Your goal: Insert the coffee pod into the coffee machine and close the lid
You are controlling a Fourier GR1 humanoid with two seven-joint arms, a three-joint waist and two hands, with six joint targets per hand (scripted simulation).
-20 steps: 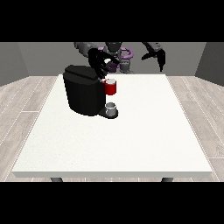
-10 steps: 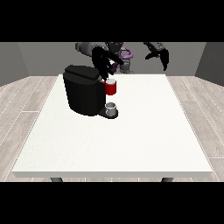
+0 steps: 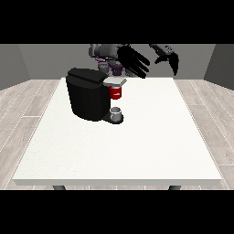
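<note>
Pod (image 3: 116, 92) sits in holder at front of coffee machine (image 3: 87, 95), upper-left-centre of frame, red body showing under grey rim. So insert step looks done, judging by seat. Small grey cup (image 3: 117, 114) on drip base just below pod. Machine stands on white table (image 3: 137, 146), toward far left part.

Change vs 1 s ago: hand at view's left (image 3: 133, 61) was low, right at pod/holder; 0.5 s ago still low there, slightly further right; now up and right of machine, upper centre of frame, clear of pod, nothing held. Fingers spread, pointing down-right toward cam. Pod hasn't moved across the three frames, so reads as lid swung down + retreat, not a re-grasp.

Hand at view's right (image 3: 168, 55) at upper right, above far table edge, well apart from machine. Has drifted a bit up/right over same span. Fingers hang relaxed, slightly bent, empty. Not involved rn.

Lid: down over pod, can't tell for sure if fully shut. Grey flap/rim over pod looks level, top of machine dark, no obvious raised lid visible. Too small to call closed.

Meaning for task: pod in, closing lid either done or nearly so. If not done, nearest hand is the one at view's left, needs to come back down over machine top/front and press flat. Risk: clipping pod holder or nudging machine sideways on approach.
</note>
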